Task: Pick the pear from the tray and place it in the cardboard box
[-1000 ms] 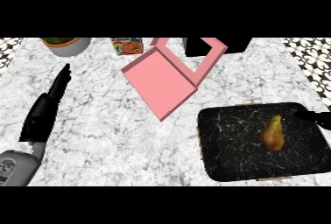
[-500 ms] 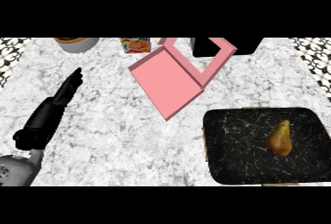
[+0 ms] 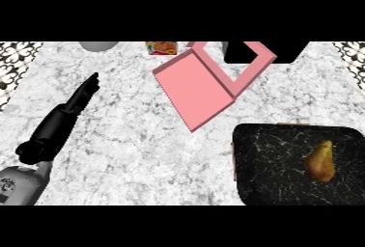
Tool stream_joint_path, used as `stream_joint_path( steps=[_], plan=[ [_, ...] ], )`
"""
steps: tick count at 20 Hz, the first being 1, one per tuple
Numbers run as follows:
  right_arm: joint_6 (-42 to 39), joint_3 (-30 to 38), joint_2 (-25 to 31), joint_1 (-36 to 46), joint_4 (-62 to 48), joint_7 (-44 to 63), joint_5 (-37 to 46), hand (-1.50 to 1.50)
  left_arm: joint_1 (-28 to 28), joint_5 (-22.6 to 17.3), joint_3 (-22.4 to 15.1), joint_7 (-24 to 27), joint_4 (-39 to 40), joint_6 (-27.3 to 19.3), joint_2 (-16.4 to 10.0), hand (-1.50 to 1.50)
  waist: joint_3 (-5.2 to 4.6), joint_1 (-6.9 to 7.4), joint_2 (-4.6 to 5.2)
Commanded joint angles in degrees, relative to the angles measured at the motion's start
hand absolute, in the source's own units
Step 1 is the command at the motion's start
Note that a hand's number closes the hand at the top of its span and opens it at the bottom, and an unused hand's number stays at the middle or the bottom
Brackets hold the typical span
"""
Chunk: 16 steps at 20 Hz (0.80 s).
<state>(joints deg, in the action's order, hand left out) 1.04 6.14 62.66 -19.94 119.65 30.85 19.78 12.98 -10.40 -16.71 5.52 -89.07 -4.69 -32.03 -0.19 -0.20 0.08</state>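
A white-and-grey marble surface [image 3: 143, 159] fills the view. Nearest, at the left, a grey forearm ends in the black left hand [image 3: 61, 120], its fingers straight and released, holding nothing. At the lower right, a black square tray [image 3: 271, 159] carries the yellow-brown pear [image 3: 320, 162], which lies towards the tray's right side. Farther back sits the open pink cardboard box [image 3: 196, 91], well apart from the pear. A small orange-labelled packet [image 3: 161, 47] sits at the far edge.

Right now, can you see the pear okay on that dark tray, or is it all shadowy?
Head view: the yellow-brown pear stands out plainly against the black tray. Head view again: the light looks even over the pale counter, with no glare spots, and no clear shadow beside the pink box.
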Motion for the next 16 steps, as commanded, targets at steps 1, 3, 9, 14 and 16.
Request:
stream_joint_path(
  steps=[1, 3, 9, 14, 16],
  plan=[
    [-9.27, -6.28, 3.49, 3.6, 4.45, 12.15, -0.42, -1.5, 2.85, 0.13, 0.09, -0.91, 1.31, 1.47, 0.71, 0.0, 0.01, 1.47, 0.45],
    [-12.03, -10.22, 2.57, 7.19, 5.88, 17.89, -1.04, -1.5, 4.58, -0.55, 1.22, -1.65, 1.48, 2.39, 0.77, 0.0, 0.05, 1.8, 0.42],
    [-19.66, -22.53, -2.66, 19.62, 5.54, 34.43, 1.07, -1.5, 3.71, 1.65, 0.61, 0.1, 3.45, 3.08, 2.37, 0.0, 0.08, 2.45, 0.42],
    [-23.0, -26.94, -8.69, 28.62, -3.74, 38.56, -0.33, -1.5, 6.39, 3.75, -0.72, -0.5, 5.28, 1.81, 5.93, 0.0, 0.08, 2.46, 0.55],
    [-20.53, -30.49, -12.86, 28.22, -6.28, 38.47, 4.45, -1.5, 1.44, 4.07, -0.77, 0.26, 2.26, 1.99, 4.96, 0.0, 0.14, 2.26, 0.18]
  ],
)
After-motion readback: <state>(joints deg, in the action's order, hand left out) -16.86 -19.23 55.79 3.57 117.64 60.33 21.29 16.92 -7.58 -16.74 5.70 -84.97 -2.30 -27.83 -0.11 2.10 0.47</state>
